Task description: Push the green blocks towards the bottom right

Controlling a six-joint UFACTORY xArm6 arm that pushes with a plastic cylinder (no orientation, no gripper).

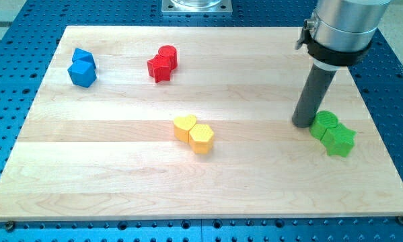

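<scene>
arm: view's upper right | rod: upright | my tip (303, 124): on board

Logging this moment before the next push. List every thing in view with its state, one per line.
my tip: down on the board, touching the left side of the green blocks.
green blocks: two, touching each other, near the view's right edge.
yellow blocks: two, touching, mid-board.
red blocks: two, touching, upper middle.
blue blocks: two, touching, upper left.
wooden board: flat.

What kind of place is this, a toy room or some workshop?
Probably a robotics lab bench: a pale wooden board on a blue perforated metal table, small coloured plastic blocks, and my tip beside the green blocks.
</scene>
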